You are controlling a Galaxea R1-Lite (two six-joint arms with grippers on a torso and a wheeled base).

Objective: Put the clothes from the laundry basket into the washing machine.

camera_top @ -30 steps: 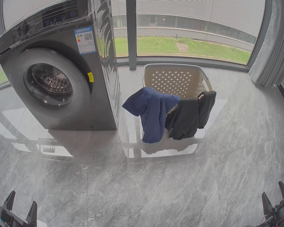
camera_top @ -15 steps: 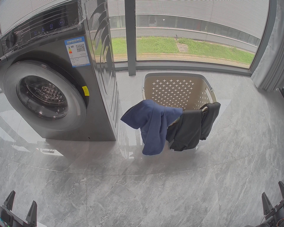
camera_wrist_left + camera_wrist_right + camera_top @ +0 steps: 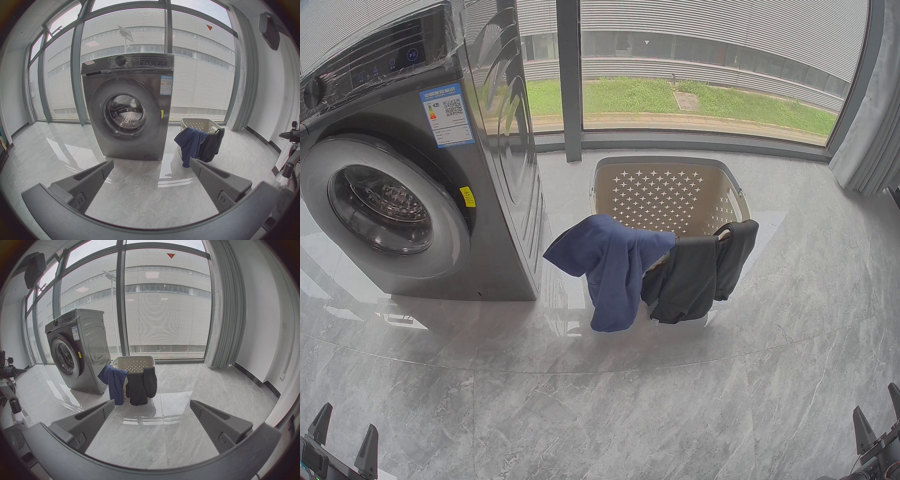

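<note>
The left gripper [image 3: 345,431] and the right gripper [image 3: 876,409] both stand spread wide and empty, well apart from the laundry basket [image 3: 662,187] on its near side. A blue garment [image 3: 609,262] hangs over the basket's near rim, touching a dark grey garment [image 3: 690,272] on its right. The washing machine [image 3: 419,187] stands just left of the basket, its round door [image 3: 384,209] shut.

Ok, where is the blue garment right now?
In the head view, the blue garment hangs over the near rim of the laundry basket, at its left corner, beside the dark garment on its right, with the washing machine further left.
</note>
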